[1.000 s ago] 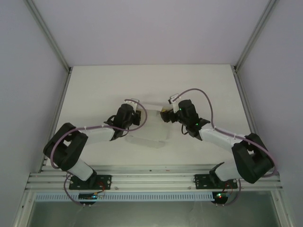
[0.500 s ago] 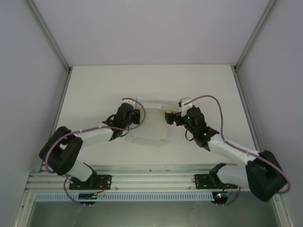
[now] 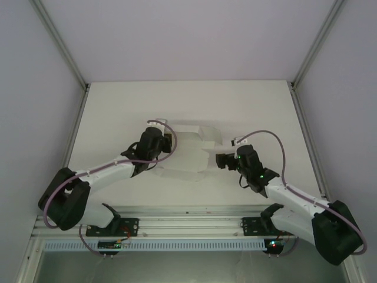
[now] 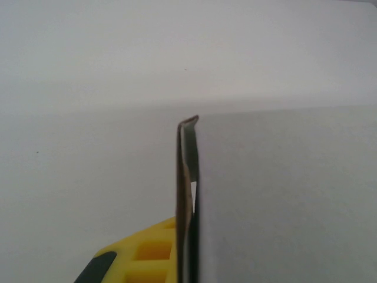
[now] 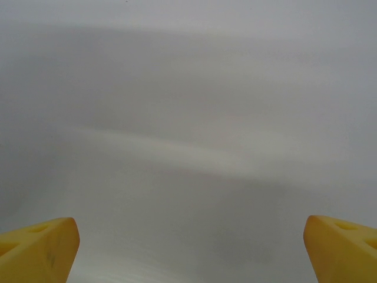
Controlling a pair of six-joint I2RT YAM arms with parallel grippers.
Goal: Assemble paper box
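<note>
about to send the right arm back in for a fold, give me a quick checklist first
1. Left gripper shut on the edge of the white thin card sheet: ok.
2. Right gripper open, nothing between its yellow fingertips: ok.
3. Right gripper facing the sheet's right side: ok.
4. Sheet resting flat on the white table: no, the left gripper holds its edge up.
5. Which flaps are folded: cannot tell.
</note>
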